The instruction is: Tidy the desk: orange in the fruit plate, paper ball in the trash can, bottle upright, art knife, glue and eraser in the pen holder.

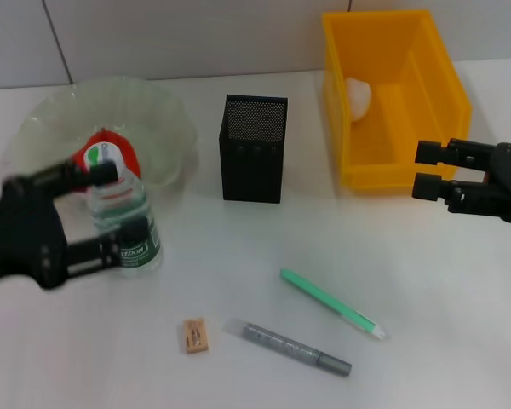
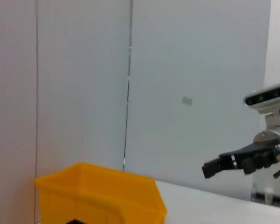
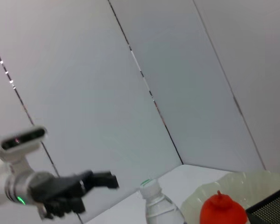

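Observation:
The bottle [image 1: 128, 226] stands upright in front of the fruit plate [image 1: 166, 115], and the orange [image 1: 111, 141] lies in the plate behind it. My left gripper [image 1: 117, 211] is open, beside the bottle. The right wrist view shows a gap between the left gripper [image 3: 100, 186] and the bottle [image 3: 156, 203]. The paper ball [image 1: 360, 95] lies in the trash can [image 1: 434, 77]. My right gripper [image 1: 430, 170] is open and empty beside the can's front right corner. The eraser [image 1: 195, 335], a green art knife [image 1: 328, 302] and a grey glue stick [image 1: 294, 347] lie on the desk. The pen holder [image 1: 254, 149] stands at the middle.
The white desk runs back to a grey panelled wall. The left wrist view shows the trash can [image 2: 98, 196] and my right gripper [image 2: 214, 167] farther off. The right wrist view shows the orange [image 3: 221, 210] in the plate [image 3: 252, 182].

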Controlling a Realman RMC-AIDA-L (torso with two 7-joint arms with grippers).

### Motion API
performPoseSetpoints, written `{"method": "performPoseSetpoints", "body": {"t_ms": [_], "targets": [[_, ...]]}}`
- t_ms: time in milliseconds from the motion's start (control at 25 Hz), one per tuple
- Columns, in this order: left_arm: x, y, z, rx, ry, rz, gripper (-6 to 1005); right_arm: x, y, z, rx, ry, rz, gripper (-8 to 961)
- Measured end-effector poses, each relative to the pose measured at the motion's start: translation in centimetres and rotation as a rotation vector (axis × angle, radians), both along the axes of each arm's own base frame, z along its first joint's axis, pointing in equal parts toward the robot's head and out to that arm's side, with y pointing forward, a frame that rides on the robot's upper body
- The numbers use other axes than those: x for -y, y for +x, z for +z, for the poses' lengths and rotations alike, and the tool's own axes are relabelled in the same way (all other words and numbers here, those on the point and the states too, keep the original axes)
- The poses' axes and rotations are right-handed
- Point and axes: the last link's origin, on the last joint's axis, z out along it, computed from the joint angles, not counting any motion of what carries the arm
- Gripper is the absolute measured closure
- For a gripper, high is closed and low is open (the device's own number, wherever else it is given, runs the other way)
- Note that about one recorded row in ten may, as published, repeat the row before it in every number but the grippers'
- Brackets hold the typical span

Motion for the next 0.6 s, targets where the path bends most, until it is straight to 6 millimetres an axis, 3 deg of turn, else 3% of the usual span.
{"method": "performPoseSetpoints", "body": {"t_ms": [40,80,240,400,600], "targets": [[0.9,-4.3,-3.2,0.096,-0.017,0.039,208,0.0,-0.1,0.2,0.004,-0.003,0.005,172],[1.5,-5.9,-4.6,0.124,-0.007,0.037,208,-0.1,-0.6,0.7,0.017,-0.014,0.015,172],[3.5,-7.9,-7.0,0.151,0.009,-0.007,211,-0.4,-1.7,1.7,0.061,-0.045,0.042,172],[4.2,-8.3,-7.5,0.152,0.004,-0.003,214,-1.2,-3.7,3.4,0.156,-0.092,0.070,172],[4.5,-8.9,-7.9,0.112,-0.025,0.002,215,-3.2,-6.6,5.9,0.276,-0.178,-0.026,171]]}}
